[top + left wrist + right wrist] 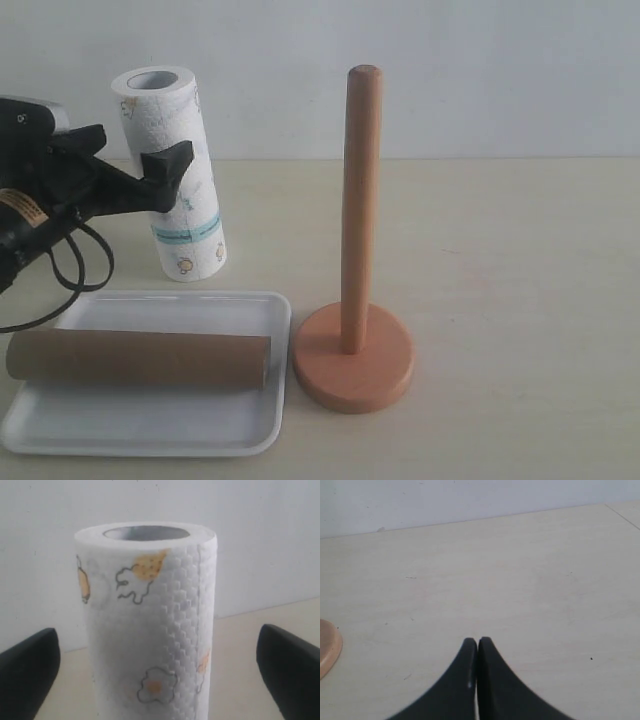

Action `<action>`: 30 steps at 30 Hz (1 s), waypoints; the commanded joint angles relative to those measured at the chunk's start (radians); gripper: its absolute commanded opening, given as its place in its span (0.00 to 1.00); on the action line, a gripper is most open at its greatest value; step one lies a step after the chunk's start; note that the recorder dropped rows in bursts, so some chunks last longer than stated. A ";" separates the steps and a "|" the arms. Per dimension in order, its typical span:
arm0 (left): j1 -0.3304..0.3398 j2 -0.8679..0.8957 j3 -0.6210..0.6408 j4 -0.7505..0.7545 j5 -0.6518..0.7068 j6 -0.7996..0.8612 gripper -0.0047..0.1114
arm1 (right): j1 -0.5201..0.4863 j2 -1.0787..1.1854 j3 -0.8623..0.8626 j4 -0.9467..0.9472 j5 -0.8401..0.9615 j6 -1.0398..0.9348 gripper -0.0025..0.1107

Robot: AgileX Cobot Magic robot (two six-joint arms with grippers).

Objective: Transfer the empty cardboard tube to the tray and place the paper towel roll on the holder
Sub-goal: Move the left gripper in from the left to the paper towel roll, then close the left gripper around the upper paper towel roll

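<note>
One embossed white paper towel roll (pixel 150 630), prints perhaps sheep.

In front of me a pale cream table (pixel 520 250) with a smooth matt top runs back to a plain white wall (pixel 480 70), and the two meet in a straight line. The light is soft and even, casting only faint shadows. My right wrist view shows a few tiny dark specks on the tabletop.
</note>
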 commanded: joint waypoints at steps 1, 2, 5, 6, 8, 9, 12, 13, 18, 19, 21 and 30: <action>-0.009 0.028 -0.048 -0.015 0.010 0.005 0.99 | -0.005 -0.005 -0.001 -0.001 -0.001 -0.005 0.02; -0.009 0.034 -0.057 -0.012 0.012 0.005 0.99 | -0.005 -0.005 -0.001 -0.001 -0.001 -0.005 0.02; -0.009 0.047 -0.080 -0.003 0.019 0.005 0.99 | -0.005 -0.005 -0.001 -0.001 -0.001 -0.005 0.02; -0.009 0.053 -0.085 -0.003 0.019 0.005 0.99 | -0.005 -0.005 -0.001 -0.001 -0.001 -0.005 0.02; -0.009 0.068 -0.097 -0.003 0.021 0.005 0.99 | -0.005 -0.005 -0.001 -0.001 -0.001 -0.005 0.02; -0.009 0.077 -0.103 -0.003 0.023 0.005 0.99 | -0.005 -0.005 -0.001 -0.001 -0.001 -0.005 0.02; -0.009 0.098 -0.120 -0.003 0.025 0.005 0.99 | -0.005 -0.005 -0.001 -0.001 -0.001 -0.005 0.02; -0.009 0.104 -0.124 -0.003 0.025 0.005 0.99 | -0.005 -0.005 -0.001 -0.001 -0.001 -0.005 0.02; -0.009 0.138 -0.152 0.004 0.021 0.005 0.99 | -0.005 -0.005 -0.001 -0.001 -0.001 -0.005 0.02; -0.009 0.146 -0.157 0.004 0.019 0.005 0.99 | -0.005 -0.005 -0.001 -0.001 -0.001 -0.005 0.02; -0.009 0.160 -0.175 0.004 0.019 0.005 0.99 | -0.005 -0.005 -0.001 -0.001 -0.001 -0.005 0.02; -0.009 0.203 -0.229 0.004 0.013 0.005 0.99 | -0.005 -0.005 -0.001 -0.001 -0.001 -0.005 0.02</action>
